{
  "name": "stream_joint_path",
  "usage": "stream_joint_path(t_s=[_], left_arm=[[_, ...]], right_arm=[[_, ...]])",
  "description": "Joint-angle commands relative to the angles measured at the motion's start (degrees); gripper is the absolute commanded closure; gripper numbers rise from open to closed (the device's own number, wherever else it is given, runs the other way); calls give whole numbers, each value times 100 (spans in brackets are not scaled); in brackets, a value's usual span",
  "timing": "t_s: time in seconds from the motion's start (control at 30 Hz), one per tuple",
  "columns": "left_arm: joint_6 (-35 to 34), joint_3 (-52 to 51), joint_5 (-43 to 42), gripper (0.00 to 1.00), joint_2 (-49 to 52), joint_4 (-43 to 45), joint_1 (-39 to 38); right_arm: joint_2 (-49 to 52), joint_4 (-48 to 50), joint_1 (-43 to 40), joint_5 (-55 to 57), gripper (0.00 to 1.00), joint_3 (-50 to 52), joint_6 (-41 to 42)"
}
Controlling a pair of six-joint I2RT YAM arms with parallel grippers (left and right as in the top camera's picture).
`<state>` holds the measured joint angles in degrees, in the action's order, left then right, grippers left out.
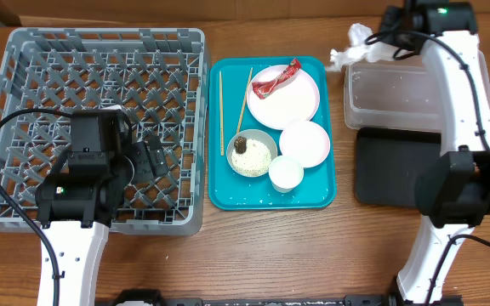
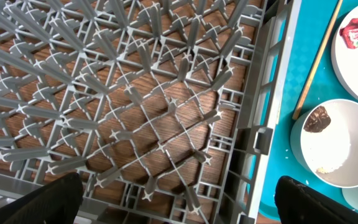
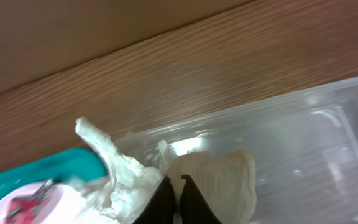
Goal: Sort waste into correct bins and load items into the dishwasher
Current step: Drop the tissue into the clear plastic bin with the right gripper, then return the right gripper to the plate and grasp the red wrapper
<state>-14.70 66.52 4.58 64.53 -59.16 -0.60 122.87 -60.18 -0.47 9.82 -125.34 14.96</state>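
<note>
Over the dish rack: left gripper hangs wide apart, empty, probably parked ready for dishes.
Paper wad: pinched in right gripper, at the far-left corner of the clear tub, lined up for dropping imo.
Paper's long axis: tail trails left toward the teal tray.

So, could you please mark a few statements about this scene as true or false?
1. The right pincer is shut on paper by the tub. True.
2. The wrapper lies in the tub. False: it lies on the large plate.
3. The left pincer is open over the rack. True.
4. The chopsticks are in the rack. False: they lie on the teal tray.
5. The bowl is empty. False: it holds rice and a brown lump.
</note>
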Motion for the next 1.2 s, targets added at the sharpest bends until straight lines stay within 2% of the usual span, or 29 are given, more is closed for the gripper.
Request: stream_joint_path(t_s=[0.0,0.17,0.27,0.3,0.37,0.4,0.43,0.57,0.73,0.83,1.07,1.17], left_arm=[[-76,138,26,0,-2,28,31],[-79,138,24,0,-2,52,31],[-79,138,-33,0,-2,52,28],[-79,138,-35,0,-2,59,28],[-79,138,-37,0,-2,66,26],[-79,138,-39,0,-2,66,24],[-76,138,-59,0,-2,66,24],[-76,138,-59,0,-2,79,24],[-76,138,-59,0,-2,92,24],[-76,138,-59,0,-2,92,24],[-76,138,-61,0,-2,92,24],[-76,138,-61,0,-2,94,24]], right_arm=[[-107,-48,-286,157,95,-31,42],[-52,-155,-625,216,94,190,251],[17,-201,-721,188,81,240,313],[44,-205,-728,188,72,240,308],[48,-208,-730,190,37,240,308],[46,-205,-730,192,23,236,280],[24,-216,-730,192,20,223,219],[-170,-457,-686,-188,16,74,111],[-514,-402,-516,-1860,15,-2,120],[-516,-380,-284,-2363,15,4,203],[-238,-160,713,-1764,16,133,210],[-72,-61,1108,-1427,16,133,577]])
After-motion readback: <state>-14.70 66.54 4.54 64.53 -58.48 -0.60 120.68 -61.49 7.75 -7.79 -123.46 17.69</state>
